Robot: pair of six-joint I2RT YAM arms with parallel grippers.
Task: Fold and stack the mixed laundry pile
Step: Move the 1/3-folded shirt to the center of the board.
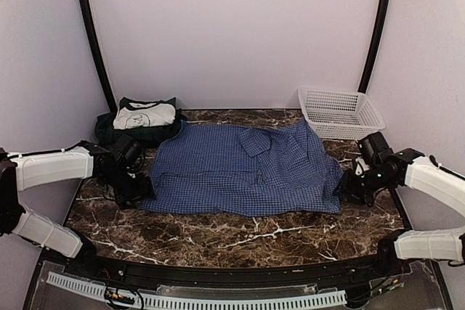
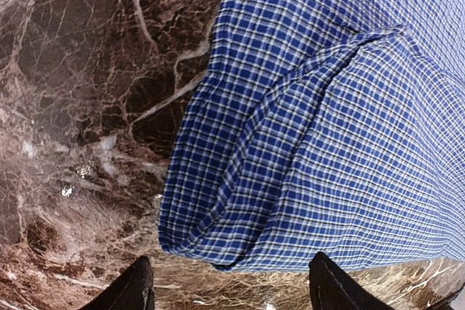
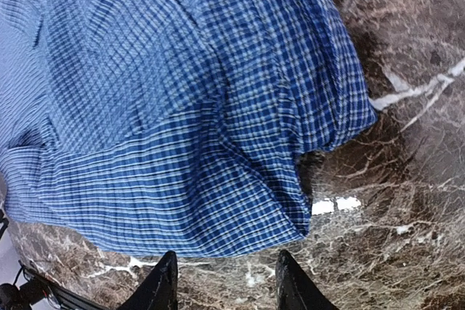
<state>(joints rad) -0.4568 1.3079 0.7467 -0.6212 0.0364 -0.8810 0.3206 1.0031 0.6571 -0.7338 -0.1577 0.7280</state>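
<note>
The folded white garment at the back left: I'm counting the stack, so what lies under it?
A dark green garment shows around its edges, resting on the table; anything sandwiched between them is covered.

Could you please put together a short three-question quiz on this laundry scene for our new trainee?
1. True or false: the blue check shirt lies inside the white basket.
2. Where on the table is the folded white-and-green garment? A) far left B) far right C) near centre
3. Fill in: the basket stands at the far ___ corner.
Key: 1 false, it is spread on the table; 2 A; 3 right.
</note>
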